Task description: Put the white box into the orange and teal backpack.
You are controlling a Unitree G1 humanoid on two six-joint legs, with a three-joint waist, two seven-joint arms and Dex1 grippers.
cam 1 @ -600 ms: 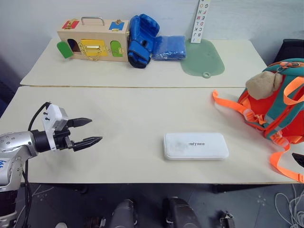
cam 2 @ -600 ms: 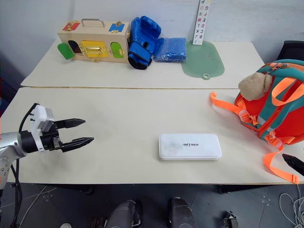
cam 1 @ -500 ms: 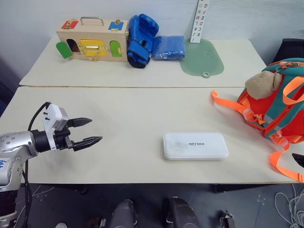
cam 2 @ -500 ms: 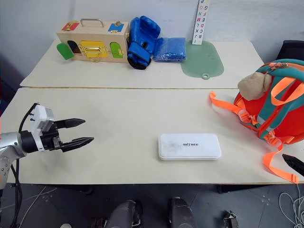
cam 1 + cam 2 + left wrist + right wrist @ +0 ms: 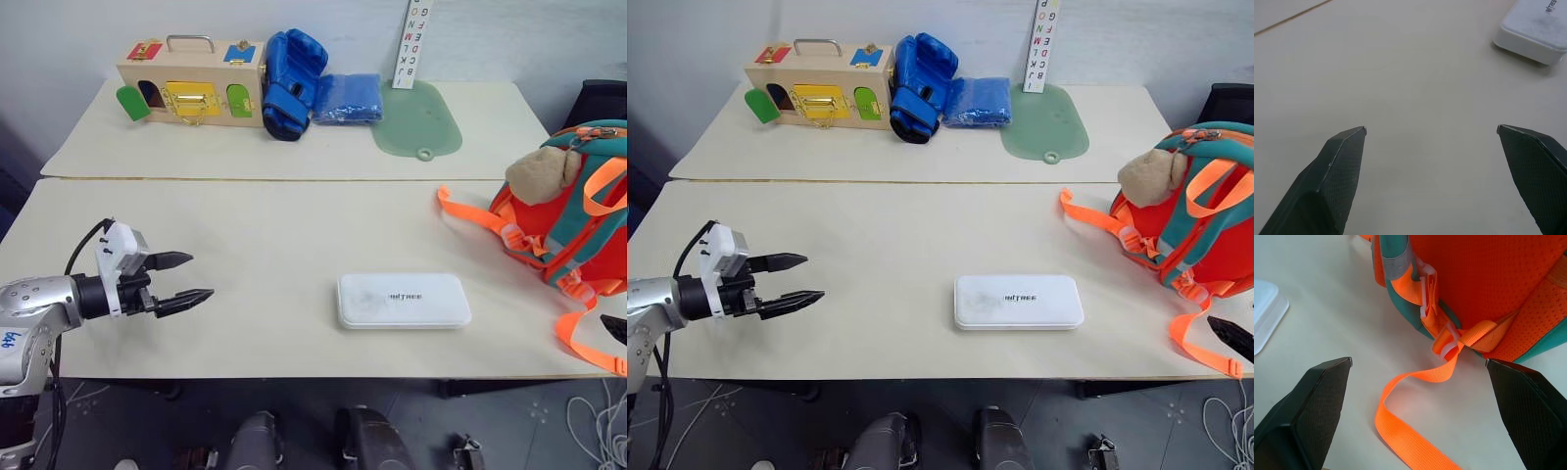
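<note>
a flat white box (image 5: pixel 404 300) with rounded corners and small dark lettering lies untouched near the middle of the front edge of a pale cream table (image 5: pixel 265 245). at the table's right end sits a small orange backpack with teal trim (image 5: pixel 573 215), bright orange straps trailing loose and a beige plush ball (image 5: pixel 542 173) at its top; from these views it is not clear whether its top is unzipped. the left gripper (image 5: pixel 183 277), two black fingers spread wide and holding nothing, hovers over the left part of the table, well apart from the box and pointing toward it. the right gripper (image 5: pixel 1418 364) is also spread wide and empty, low beside the backpack, with a loose orange strap (image 5: pixel 1415 431) lying between its fingers. judging from this, nothing of the task is done: the box must yet be reached, gripped, carried to the bag and slipped inside.
</note>
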